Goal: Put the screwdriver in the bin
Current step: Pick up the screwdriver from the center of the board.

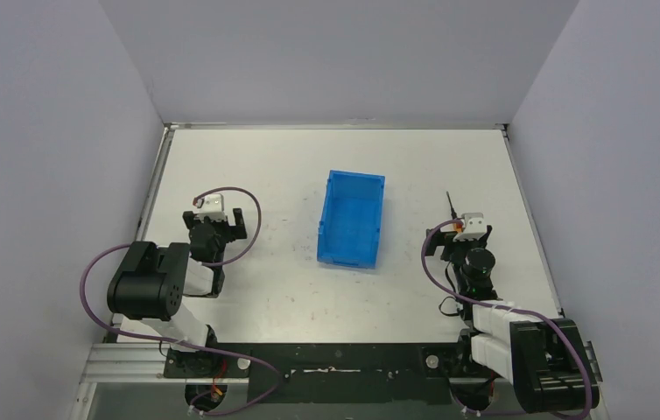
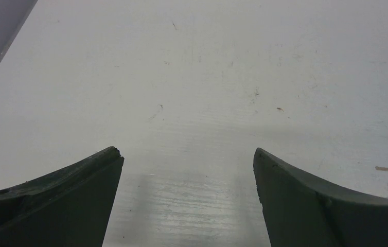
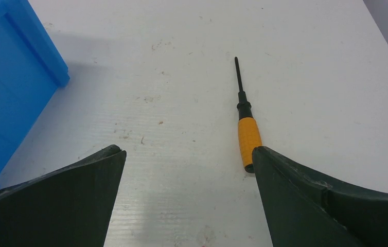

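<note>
The screwdriver [image 3: 247, 135], with an orange handle and thin black shaft, lies flat on the white table, shaft pointing away. In the top view only its shaft [image 1: 452, 206] shows beyond the right wrist. My right gripper [image 3: 187, 157] is open and empty, low over the table; the handle's near end lies just ahead of the right fingertip [image 3: 264, 157]. The blue bin [image 1: 352, 218] stands upright mid-table, left of the right gripper [image 1: 458, 234]; its corner shows in the right wrist view [image 3: 12, 77]. My left gripper [image 2: 187, 157] is open and empty over bare table, left of the bin [image 1: 221, 220].
Grey walls enclose the table on the left, back and right. The table's right edge [image 3: 387, 46] runs close beyond the screwdriver. Purple cables loop beside both arms. A small speck of debris [image 2: 382, 168] lies on the table near the left gripper.
</note>
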Controlling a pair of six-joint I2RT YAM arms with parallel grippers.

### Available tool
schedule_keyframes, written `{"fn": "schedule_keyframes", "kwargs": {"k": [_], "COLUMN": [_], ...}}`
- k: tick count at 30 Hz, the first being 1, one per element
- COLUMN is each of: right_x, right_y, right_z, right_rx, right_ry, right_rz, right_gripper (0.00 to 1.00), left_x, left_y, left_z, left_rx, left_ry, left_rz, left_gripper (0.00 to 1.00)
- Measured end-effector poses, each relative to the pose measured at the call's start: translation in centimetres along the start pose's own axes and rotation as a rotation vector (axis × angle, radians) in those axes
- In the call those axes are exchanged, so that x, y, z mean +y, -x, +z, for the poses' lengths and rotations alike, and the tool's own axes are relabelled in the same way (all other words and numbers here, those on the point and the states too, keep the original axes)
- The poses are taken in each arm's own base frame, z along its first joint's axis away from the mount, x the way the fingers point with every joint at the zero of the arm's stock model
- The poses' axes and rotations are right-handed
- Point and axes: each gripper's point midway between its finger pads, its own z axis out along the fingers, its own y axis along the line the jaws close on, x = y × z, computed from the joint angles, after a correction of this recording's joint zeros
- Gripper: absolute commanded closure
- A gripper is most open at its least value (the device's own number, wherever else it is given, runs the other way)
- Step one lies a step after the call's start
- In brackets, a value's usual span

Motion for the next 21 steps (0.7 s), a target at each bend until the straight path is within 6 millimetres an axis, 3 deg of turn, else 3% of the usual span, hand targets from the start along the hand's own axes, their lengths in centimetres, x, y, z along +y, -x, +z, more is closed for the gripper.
{"fn": "schedule_keyframes", "kwargs": {"k": [16, 21], "right_x": [0.3, 1.0], "right_y": [0.2, 1.6], "right_z": [0.1, 0.1], "right_rx": [-0.002, -0.025], "right_ry": [0.009, 0.022], "right_rz": [-0.008, -0.023], "right_gripper": [0.00, 0.00], "left_x": [0.0, 0.0], "left_y": [0.0, 0.0], "left_z": [0.0, 0.0], "left_rx": [0.000, 0.000], "left_ry": [0.000, 0.000], "left_rz": [0.000, 0.000], "left_gripper": [0.03, 0.03]}}
